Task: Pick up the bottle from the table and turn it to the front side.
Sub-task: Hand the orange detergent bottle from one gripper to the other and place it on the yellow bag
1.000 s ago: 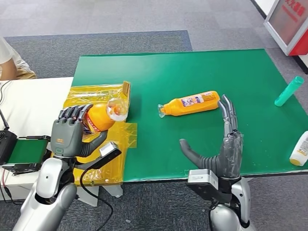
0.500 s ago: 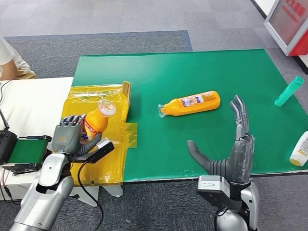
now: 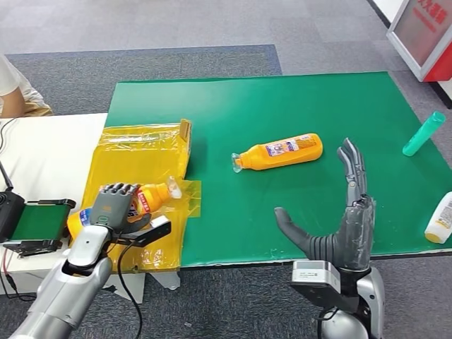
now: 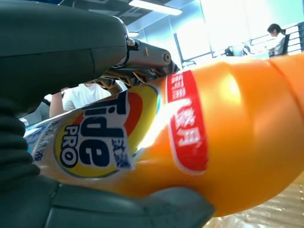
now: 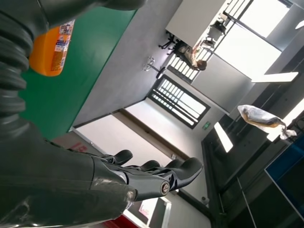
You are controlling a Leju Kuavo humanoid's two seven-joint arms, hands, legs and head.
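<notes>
Green worktop (image 3: 320,106) w/ yellow plastic sheet (image 3: 144,152) over its left end.

Second orange bottle (image 3: 280,150) lies on its side mid-worktop, cap pointing left, same spot as 1 s ago. Teal tube (image 3: 424,133) at far right and a white bottle (image 3: 440,219) at the right edge, both unmoved.

Left hand (image 3: 114,207) has come down: 1 s ago it held the orange bottle (image 3: 150,197) raised w/ clear cap tipped toward camera; 0.5 s ago lower, cap up and away; now the bottle is down near-horizontal over the yellow sheet, cap to the right, base sticking out left of the hand. Fingers wrapped over the body, thumb under it. Whether it touches the sheet – can't tell. Left wrist view: bottle (image 4: 201,137) pressed against the palm, front label "Tide PRO" and red tag facing the camera.

Right hand (image 3: 341,212) at the near worktop edge, fingers spread and upright, thumb out to the left, holding nothing. Shifted right btw 1 s and 0.5 s ago; no change since. Right wrist view: fingers (image 5: 157,173) extended, apart.
</notes>
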